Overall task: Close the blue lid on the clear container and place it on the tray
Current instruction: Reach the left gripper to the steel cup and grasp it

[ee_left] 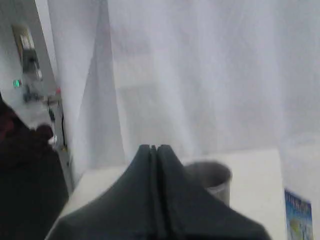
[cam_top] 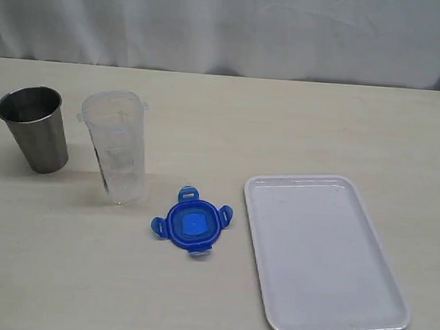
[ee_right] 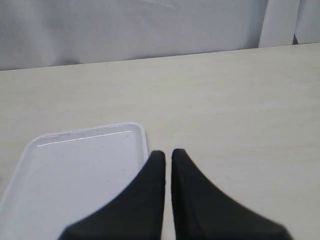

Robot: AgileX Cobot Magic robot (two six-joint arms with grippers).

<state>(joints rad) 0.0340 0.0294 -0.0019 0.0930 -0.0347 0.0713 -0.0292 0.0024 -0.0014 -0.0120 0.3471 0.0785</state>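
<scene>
The blue lid (cam_top: pixel 192 223) lies flat near the middle of the table (cam_top: pixel 299 118), close to the upright, uncovered clear container (cam_top: pixel 117 146). The tray (cam_top: pixel 323 255) lies toward the front right corner, and a metal cup (cam_top: pixel 34 127) stands near the left edge. The left gripper (ee_left: pixel 154 148) and right gripper (ee_right: pixel 168 155) are pinched together, empty.

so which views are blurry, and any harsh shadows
Exterior view: sharp, evenly lit, only faint shadows by the metal cup and clear container. Left wrist view: blurred all over, the left gripper included. Right wrist view: tray rim clear, right gripper slightly soft.
</scene>
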